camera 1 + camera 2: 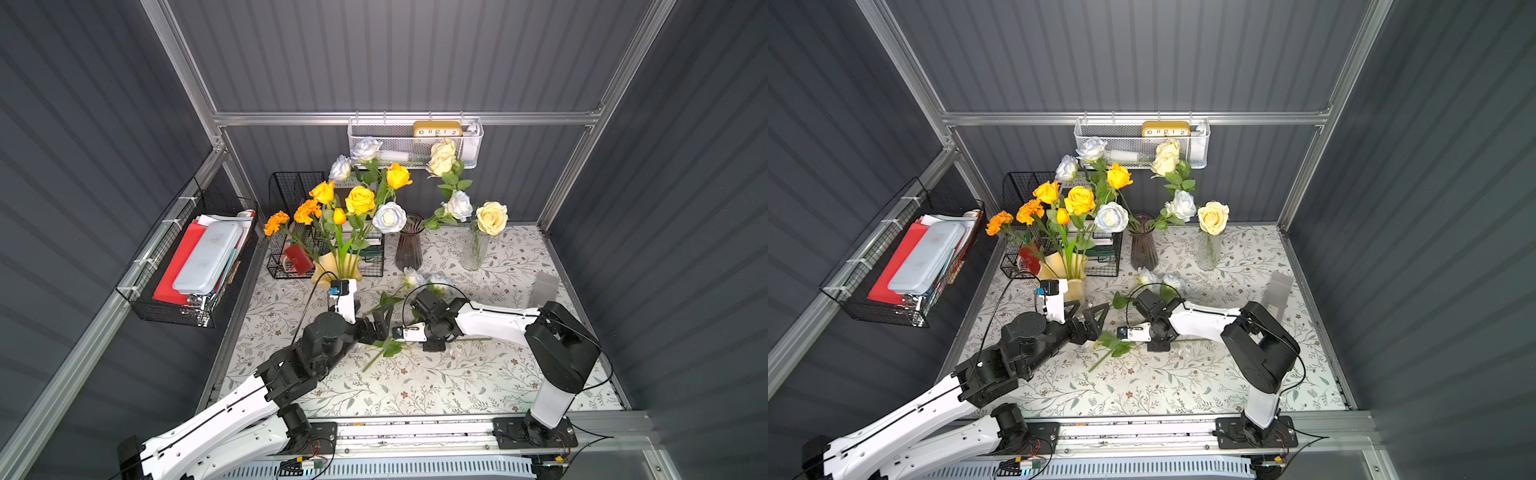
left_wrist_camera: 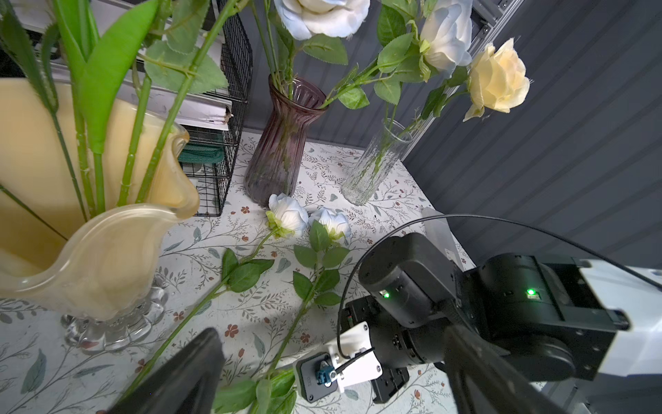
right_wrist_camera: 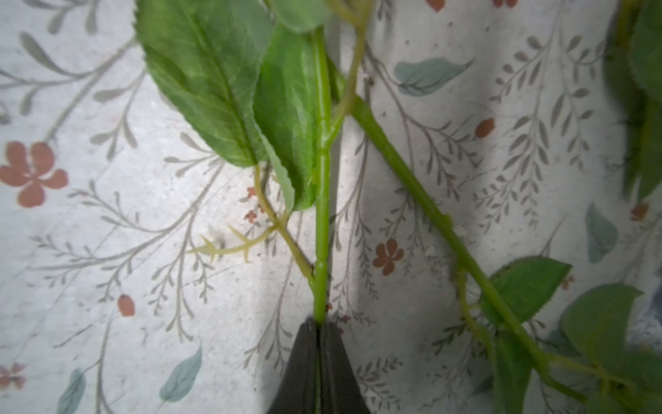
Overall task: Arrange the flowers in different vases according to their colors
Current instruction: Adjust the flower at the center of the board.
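Two bluish-white roses (image 1: 413,276) (image 2: 288,215) lie on the floral cloth, stems running toward the arms. My right gripper (image 3: 320,324) points down at the table, shut on a green flower stem (image 3: 321,215); a second stem (image 3: 430,208) crosses beside it. Which bloom the held stem carries I cannot tell. My left gripper (image 1: 376,323) hovers open just left of it, nothing between its fingers (image 2: 186,376). The creamy-yellow vase (image 1: 332,268) holds yellow-orange roses (image 1: 360,200) and marigolds (image 1: 276,222). The purple vase (image 1: 409,249) holds bluish-white roses (image 1: 389,217). A cream rose (image 1: 492,218) stands in the clear vase (image 1: 473,249).
A black wire basket (image 1: 291,195) stands behind the yellow vase. A white mesh basket (image 1: 415,145) with a clock hangs on the back wall. A frosted box (image 1: 544,289) stands at the right edge. A wire rack with folders (image 1: 187,266) hangs on the left wall.
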Motion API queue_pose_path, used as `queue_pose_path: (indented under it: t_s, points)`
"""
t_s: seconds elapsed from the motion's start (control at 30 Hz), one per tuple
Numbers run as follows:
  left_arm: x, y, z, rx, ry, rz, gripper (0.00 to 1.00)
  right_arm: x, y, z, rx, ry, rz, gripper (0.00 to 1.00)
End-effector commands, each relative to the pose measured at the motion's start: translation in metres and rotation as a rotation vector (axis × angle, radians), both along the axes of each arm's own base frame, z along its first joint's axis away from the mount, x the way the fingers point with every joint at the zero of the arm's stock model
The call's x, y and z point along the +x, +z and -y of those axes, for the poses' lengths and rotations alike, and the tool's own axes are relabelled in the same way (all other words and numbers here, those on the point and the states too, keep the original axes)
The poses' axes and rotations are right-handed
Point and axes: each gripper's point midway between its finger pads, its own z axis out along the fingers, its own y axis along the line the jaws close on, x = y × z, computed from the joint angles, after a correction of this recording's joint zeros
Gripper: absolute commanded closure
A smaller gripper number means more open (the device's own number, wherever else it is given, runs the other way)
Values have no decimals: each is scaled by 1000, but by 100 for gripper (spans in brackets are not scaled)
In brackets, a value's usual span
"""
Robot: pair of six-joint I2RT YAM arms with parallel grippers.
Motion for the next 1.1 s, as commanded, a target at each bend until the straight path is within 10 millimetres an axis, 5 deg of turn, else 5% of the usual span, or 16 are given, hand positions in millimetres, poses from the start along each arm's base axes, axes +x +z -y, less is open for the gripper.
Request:
queue_pose_path:
  t_s: [0.0,0.2,0.7,1.07]
  points:
    - [-1,1,-4,23,9,9,1,-13,6,-6,30,-7,-50,100]
    - [-3,2,-11,31,21,11,1,-20,21,-22,61,-3,-80,100]
    - [-7,-2,-13,31,9,4,1,-25,11,-16,30,-53,-120,100]
    - [-22,-51,7,-140,-51,-209,1,-23,3,-13,11,-74,-139,100]
